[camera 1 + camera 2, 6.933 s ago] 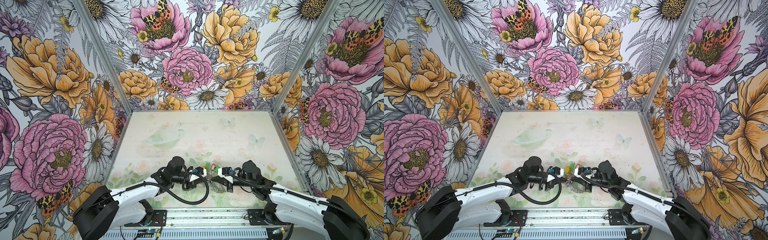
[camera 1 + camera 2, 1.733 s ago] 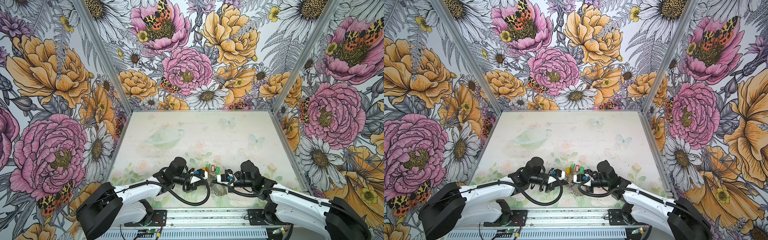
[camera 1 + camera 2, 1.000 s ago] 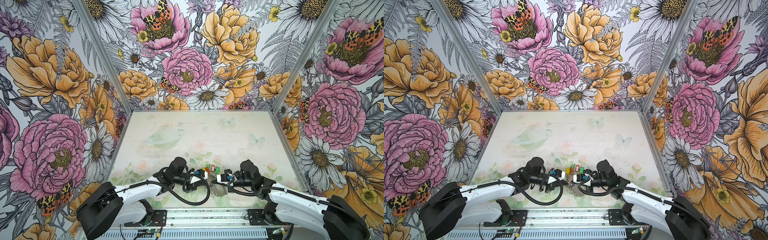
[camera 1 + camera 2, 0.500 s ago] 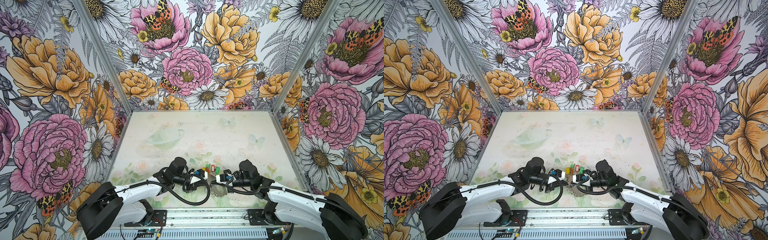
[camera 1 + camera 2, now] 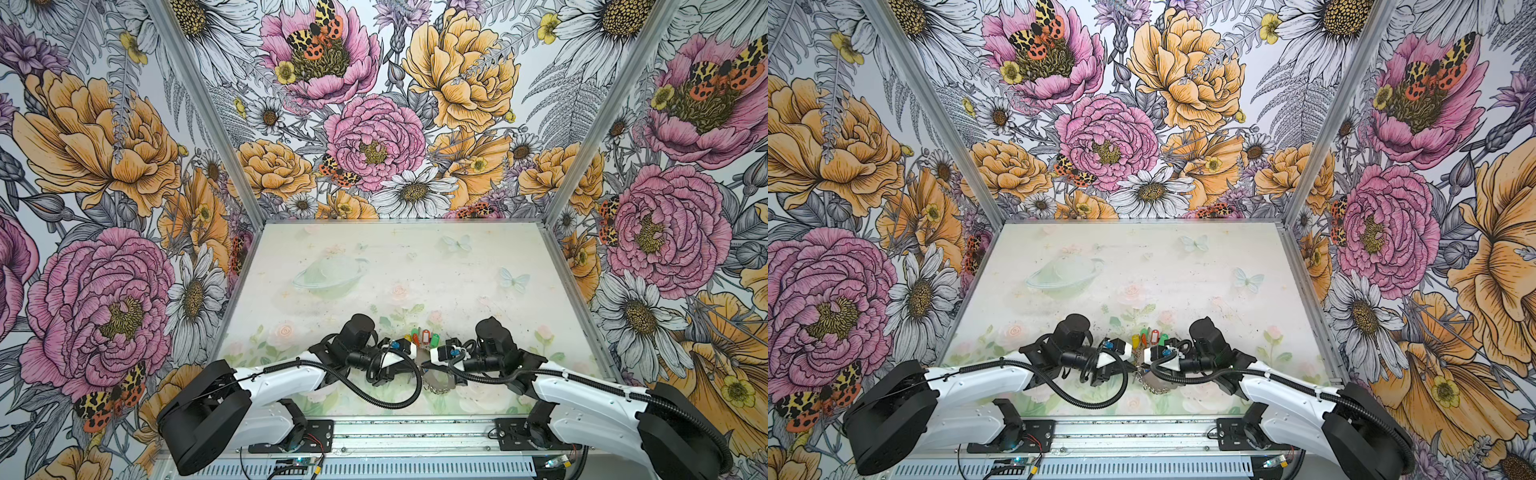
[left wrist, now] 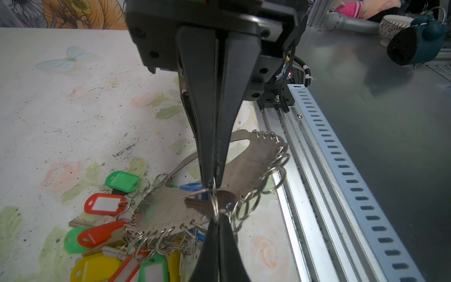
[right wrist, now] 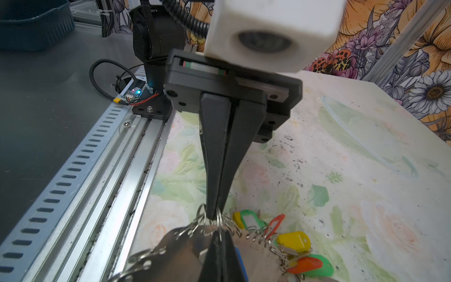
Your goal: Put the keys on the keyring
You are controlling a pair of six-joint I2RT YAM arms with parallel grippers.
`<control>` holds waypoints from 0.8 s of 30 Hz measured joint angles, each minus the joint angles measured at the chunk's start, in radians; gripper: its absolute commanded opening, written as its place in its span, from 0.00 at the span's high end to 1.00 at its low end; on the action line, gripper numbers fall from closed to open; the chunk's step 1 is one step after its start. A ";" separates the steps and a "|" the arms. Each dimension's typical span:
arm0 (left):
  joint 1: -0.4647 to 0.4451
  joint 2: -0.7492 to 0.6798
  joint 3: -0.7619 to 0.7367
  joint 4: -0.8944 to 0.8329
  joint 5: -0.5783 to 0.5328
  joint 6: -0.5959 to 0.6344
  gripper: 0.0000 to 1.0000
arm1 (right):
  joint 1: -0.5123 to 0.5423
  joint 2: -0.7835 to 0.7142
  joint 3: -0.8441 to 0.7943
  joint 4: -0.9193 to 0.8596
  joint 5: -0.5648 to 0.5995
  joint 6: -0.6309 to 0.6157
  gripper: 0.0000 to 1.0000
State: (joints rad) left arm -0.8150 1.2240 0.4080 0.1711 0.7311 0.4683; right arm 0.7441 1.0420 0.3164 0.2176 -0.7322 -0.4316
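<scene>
The keyring (image 6: 253, 158) is a flat grey oval plate fringed with small silver rings, lying near the table's front edge in both top views (image 5: 436, 380) (image 5: 1156, 384). The keys (image 6: 102, 203), coloured plastic tags in green, red and yellow, fan out from its far side (image 5: 419, 336) (image 7: 294, 240). A blue tag (image 6: 190, 187) lies on the plate. My left gripper (image 6: 218, 218) and right gripper (image 7: 218, 232) meet tip to tip over the plate's edge. Both are shut on one small silver ring (image 6: 214, 202) stretched between them. In a top view the left gripper (image 5: 417, 363) and right gripper (image 5: 426, 365) almost touch.
A slotted aluminium rail (image 5: 415, 432) runs along the table's front edge, just beside the keyring (image 6: 317, 171). Floral walls close in the left, back and right sides. The black cable loop (image 5: 386, 399) of the left arm hangs low near the front.
The right arm has barely moved. Both grippers have stayed shut at the keyring's edge.
</scene>
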 measured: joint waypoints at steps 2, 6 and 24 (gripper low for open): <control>0.000 0.000 0.003 -0.001 0.000 0.000 1.00 | -0.006 0.000 0.010 -0.016 -0.007 -0.002 1.00; -0.002 0.000 0.004 -0.006 0.000 0.000 1.00 | -0.012 0.013 0.030 -0.046 -0.026 -0.016 1.00; -0.007 0.001 0.005 -0.055 0.000 0.000 1.00 | -0.022 0.092 0.055 -0.043 -0.073 -0.081 1.00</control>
State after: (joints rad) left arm -0.8219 1.2251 0.4126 0.1165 0.7307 0.4683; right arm 0.7219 1.1339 0.3717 0.1741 -0.8055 -0.5125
